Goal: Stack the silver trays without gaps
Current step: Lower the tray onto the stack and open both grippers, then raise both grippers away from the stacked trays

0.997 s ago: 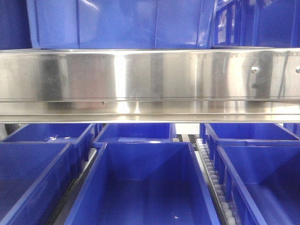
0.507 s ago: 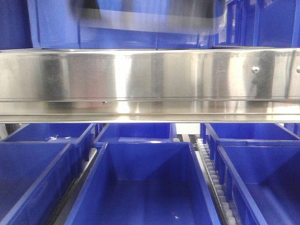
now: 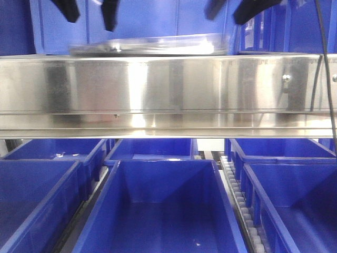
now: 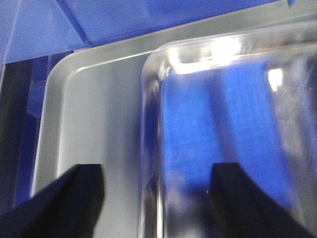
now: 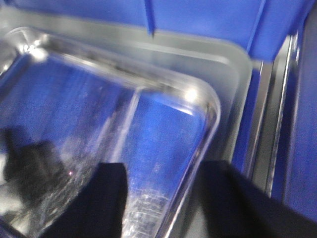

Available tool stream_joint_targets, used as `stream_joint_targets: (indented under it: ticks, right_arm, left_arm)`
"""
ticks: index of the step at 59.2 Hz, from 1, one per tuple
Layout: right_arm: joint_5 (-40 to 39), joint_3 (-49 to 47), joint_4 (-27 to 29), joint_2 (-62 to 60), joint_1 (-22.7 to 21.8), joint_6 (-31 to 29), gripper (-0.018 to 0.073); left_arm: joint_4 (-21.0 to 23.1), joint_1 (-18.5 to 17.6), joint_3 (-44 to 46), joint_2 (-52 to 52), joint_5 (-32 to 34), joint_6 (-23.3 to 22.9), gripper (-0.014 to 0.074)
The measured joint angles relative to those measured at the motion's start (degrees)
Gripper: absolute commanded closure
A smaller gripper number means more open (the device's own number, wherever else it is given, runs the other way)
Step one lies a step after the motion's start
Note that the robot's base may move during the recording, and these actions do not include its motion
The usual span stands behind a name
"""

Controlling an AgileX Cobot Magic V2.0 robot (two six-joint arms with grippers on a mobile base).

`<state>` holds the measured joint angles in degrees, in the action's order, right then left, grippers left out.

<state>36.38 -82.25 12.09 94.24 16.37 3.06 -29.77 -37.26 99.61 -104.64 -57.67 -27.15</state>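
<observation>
- Nearest in the front view, open blue plastic bins [image 3: 158, 211] are set in rows on a lower level.
- Above them, a long brushed-steel band [image 3: 168, 89] with rivets is stretched across the whole width.
- Just behind the band's top edge, the upper silver tray [image 3: 147, 46] is seen, blurred and roughly level.
- In the wrist views it is laid over the lower silver tray [image 4: 84, 114], whose left floor and rim are left uncovered; whether it is seated flush cannot be told.
- The left gripper [image 3: 89, 21] is held above the tray's left end, fingers spread wide, nothing gripped.
- The right gripper [image 3: 225, 19] is held above the right end, likewise spread and empty.
- Farthest back, a blue bin wall [image 3: 158, 23] is seen.
- The placing step is judged nearly done; next, the upper tray would need to be squared over the lower one and pressed down until the rims meet.
</observation>
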Motion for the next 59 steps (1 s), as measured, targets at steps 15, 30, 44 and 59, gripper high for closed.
stream_joint_targets:
  ticks: [15,30,44,59]
  right_arm:
    - [-0.03,-1.53,0.00,-2.13,0.10,0.00,0.0350]
    - [-0.24,-4.76,0.00,-11.50,0.10,-2.25,0.0643]
    - [-1.97,0.16,-0.11,-22.56,0.10,-5.32,0.0640]
    - [-13.42,19.26,-0.37,-41.29,0.10,-7.31,0.0640]
  left_arm:
    - [-2.16,0.00,0.10,1.91,-0.11,0.00,0.0209]
    - [-2.28,0.00,0.20,11.19,3.00,-2.24,0.0635]
    - [-2.18,0.00,-1.53,23.91,10.93,-2.88,0.0583]
    - [-2.53,0.00,-18.90,43.97,23.52,-2.97,0.0583]
